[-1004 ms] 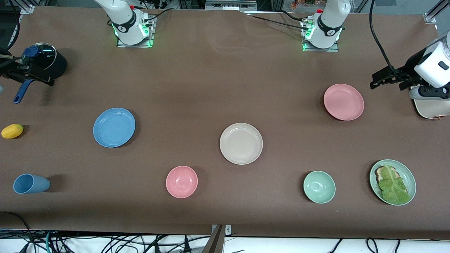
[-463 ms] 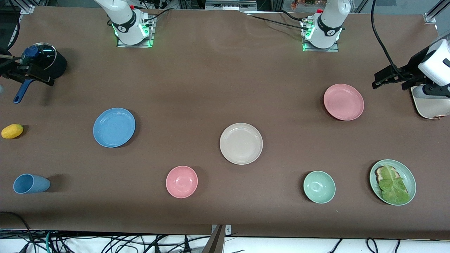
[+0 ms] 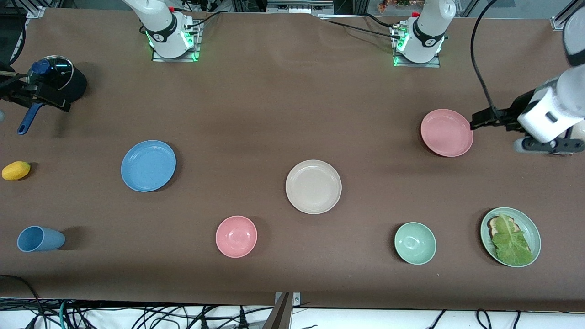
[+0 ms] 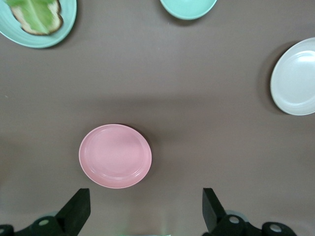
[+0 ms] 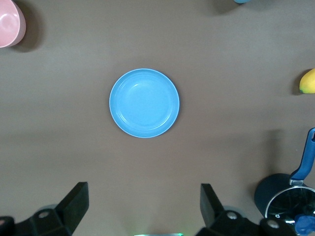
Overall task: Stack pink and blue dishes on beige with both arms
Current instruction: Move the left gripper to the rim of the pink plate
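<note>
The pink plate [image 3: 446, 132] lies toward the left arm's end of the table and shows whole in the left wrist view [image 4: 115, 155]. My left gripper [image 3: 480, 121] hangs open and empty high above the table. The beige plate [image 3: 313, 186] rests mid-table, with the same beige plate [image 4: 295, 77] also in the left wrist view. The blue plate [image 3: 148, 165] sits toward the right arm's end. My right gripper [image 3: 50, 99] waits open high above the table, and the blue plate [image 5: 144, 103] lies out ahead of that gripper [image 5: 143, 191].
A pink bowl [image 3: 236, 236], a green bowl [image 3: 415, 243] and a green plate with lettuce [image 3: 510, 236] lie nearer the front camera. A blue cup [image 3: 40, 238], a mango [image 3: 16, 170] and a lidded black pot [image 3: 61, 82] are at the right arm's end.
The left arm has swung its gripper in toward the pink plate's rim and tilted over. The right arm and all the dishes are unmoved.
</note>
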